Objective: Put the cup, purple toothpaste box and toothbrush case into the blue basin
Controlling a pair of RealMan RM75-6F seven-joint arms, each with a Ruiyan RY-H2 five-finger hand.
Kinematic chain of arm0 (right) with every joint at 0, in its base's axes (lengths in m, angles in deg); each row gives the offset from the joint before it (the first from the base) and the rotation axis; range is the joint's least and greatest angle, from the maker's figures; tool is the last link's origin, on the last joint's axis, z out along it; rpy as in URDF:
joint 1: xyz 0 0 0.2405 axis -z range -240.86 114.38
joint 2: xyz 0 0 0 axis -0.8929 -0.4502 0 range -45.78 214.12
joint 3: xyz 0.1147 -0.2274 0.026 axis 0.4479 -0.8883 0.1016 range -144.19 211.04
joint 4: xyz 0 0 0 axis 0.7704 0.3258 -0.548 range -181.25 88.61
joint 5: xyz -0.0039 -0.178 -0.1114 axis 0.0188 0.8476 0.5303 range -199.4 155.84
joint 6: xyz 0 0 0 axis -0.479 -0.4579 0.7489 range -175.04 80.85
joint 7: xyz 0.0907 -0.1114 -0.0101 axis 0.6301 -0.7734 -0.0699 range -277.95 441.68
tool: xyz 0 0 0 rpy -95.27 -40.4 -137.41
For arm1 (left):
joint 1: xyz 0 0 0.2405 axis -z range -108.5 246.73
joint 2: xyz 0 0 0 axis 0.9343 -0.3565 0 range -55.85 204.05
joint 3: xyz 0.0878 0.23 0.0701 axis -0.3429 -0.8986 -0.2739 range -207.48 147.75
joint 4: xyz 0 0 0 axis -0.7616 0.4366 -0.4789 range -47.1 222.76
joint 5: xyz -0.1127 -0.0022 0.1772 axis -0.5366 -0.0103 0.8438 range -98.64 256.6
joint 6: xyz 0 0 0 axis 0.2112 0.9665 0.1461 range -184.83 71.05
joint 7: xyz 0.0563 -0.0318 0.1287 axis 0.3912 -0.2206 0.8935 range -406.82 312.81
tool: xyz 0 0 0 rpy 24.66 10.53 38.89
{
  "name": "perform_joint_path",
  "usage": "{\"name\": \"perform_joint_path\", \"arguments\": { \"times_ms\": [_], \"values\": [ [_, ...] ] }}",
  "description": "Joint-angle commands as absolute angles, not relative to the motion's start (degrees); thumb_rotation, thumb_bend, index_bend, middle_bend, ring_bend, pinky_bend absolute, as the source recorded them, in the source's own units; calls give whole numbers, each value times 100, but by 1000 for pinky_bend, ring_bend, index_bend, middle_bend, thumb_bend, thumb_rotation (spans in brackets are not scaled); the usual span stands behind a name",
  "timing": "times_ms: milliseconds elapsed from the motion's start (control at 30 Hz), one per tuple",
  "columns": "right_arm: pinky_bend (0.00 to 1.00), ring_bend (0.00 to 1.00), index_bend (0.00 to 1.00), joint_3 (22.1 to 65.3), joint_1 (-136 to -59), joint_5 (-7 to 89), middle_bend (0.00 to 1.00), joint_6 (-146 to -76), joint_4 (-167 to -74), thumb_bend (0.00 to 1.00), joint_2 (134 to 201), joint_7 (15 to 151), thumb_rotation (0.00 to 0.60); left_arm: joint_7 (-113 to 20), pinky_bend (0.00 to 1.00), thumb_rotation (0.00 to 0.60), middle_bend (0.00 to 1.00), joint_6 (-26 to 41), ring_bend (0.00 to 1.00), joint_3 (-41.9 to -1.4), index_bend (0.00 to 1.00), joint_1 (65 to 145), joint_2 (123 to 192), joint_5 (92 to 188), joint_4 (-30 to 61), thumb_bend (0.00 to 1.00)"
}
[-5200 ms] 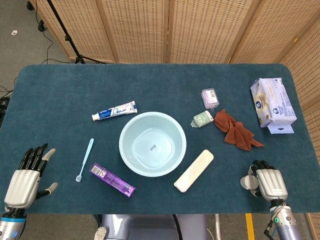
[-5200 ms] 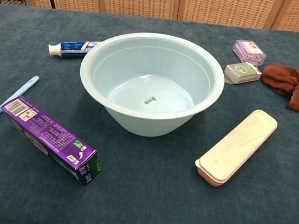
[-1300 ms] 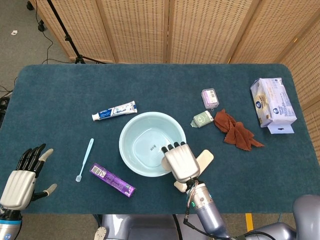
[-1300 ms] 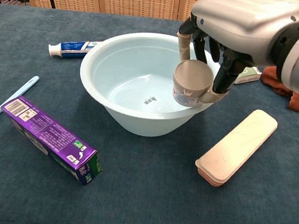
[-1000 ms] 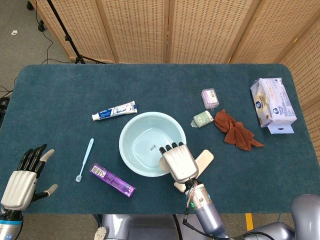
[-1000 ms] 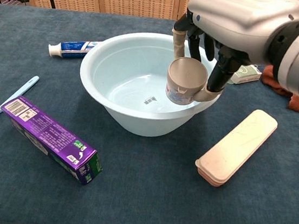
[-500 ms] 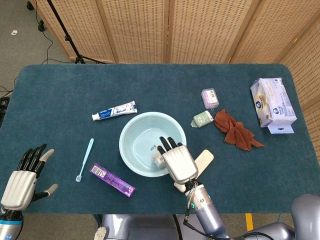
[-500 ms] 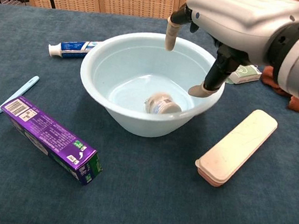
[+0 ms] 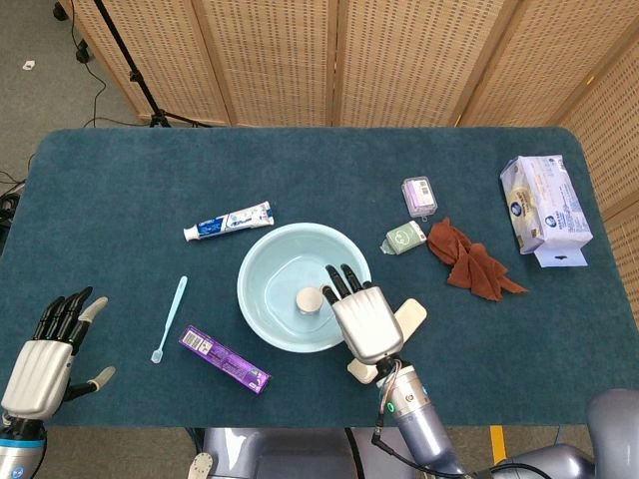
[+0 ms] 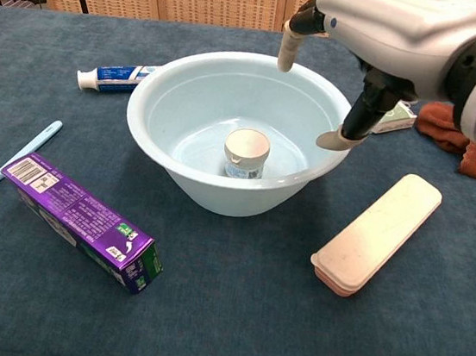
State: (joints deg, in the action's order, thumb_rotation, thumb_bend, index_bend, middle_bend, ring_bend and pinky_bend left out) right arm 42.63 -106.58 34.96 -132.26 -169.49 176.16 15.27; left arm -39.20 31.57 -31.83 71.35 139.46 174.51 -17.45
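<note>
The cup (image 9: 309,300) stood in the middle of the basin (image 9: 262,319), upright, while the right hand (image 9: 364,321) hung over the basin's 4 o'clock rim with fingers spread wide, holding nothing. The purple box (image 9: 224,359) lay on the table at the basin's 8 o'clock and the case (image 9: 407,321) at its 4 o'clock, partly under that hand. The left hand (image 9: 45,354) rested near the table's 8 o'clock corner, fingers apart and empty.
</note>
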Motion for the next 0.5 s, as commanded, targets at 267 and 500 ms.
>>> {"name": "perform_joint_path", "arguments": {
  "times_ms": [267, 500],
  "values": [
    [531, 78, 260, 3966, -10251, 3984, 84, -13498, -17162, 208, 16880, 1861, 600, -3848, 0, 600, 0, 3149, 0, -3158, 0, 7134, 13981, 17400, -1725, 155],
    [506, 45, 228, 3478, -9637, 4645, 37, -13751, -17200, 208, 16176, 2717, 600, -3705, 0, 600, 0, 3102, 0, -3179, 0, 7143, 14048, 17418, -1706, 155]
  ]
}}
